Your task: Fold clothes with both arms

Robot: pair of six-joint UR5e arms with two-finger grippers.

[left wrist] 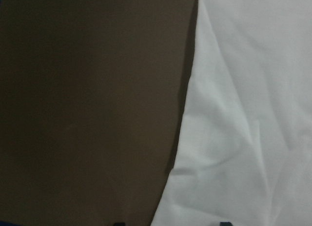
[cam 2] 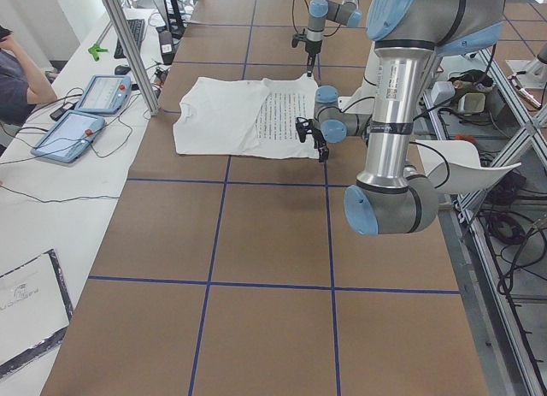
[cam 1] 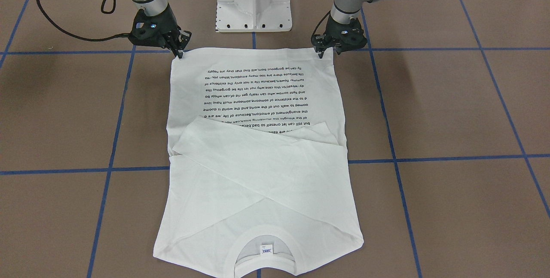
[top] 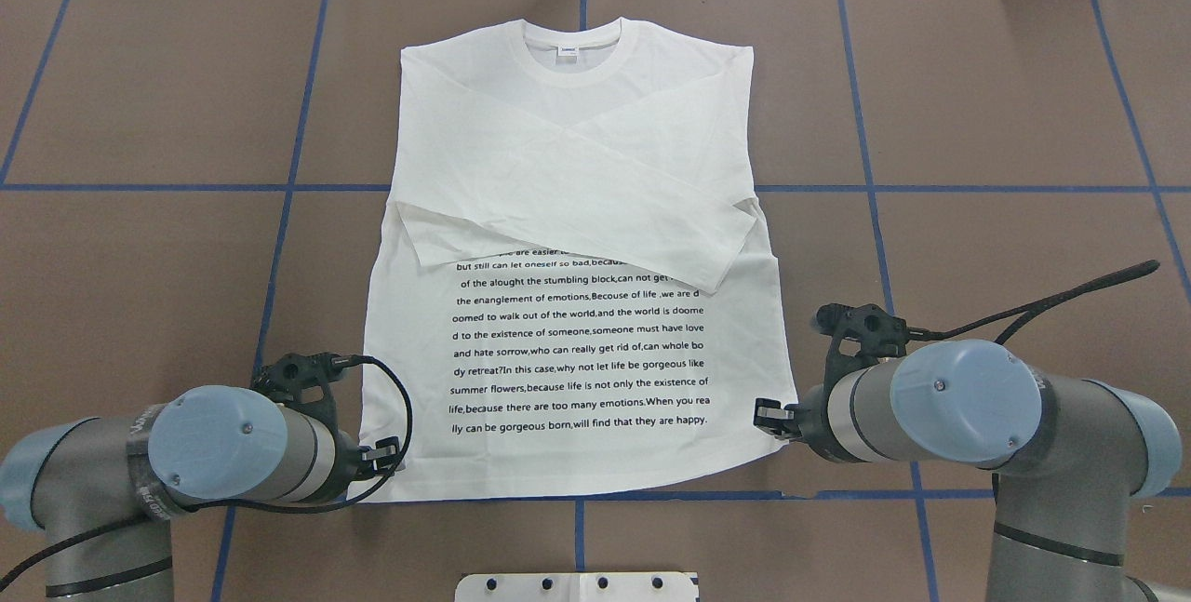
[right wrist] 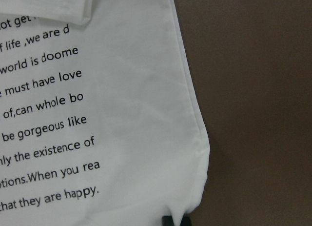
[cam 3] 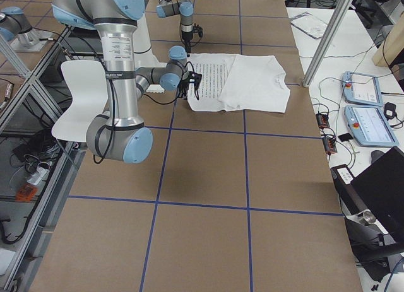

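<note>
1. Since the T-shirt [top: 577, 341] lies flat on the surface [top: 977, 118], print up, collar [top: 572, 48] at the far end and both sleeves [top: 558, 202] crossed over the chest, I'd say you're at the hem-to-collar fold.
2. The right end effector [top: 765, 414] is clamped on its corner of the hem [top: 577, 483]. The wrist view shows the cloth puckering right at the tips, so that looks like a decent bite.
3. The left end effector [top: 386, 449] sits at the other hem corner but looks wide open. The shirt's side edge runs between its tips and it has nothing in hand. Close it first, and try to catch both layers.
4. Lift both corners together and level, only high enough to clear the sleeves.
5. Carry them toward the collar at one pace so the hem doesn't skew, then lay it square across the shoulders before you let go.
</note>
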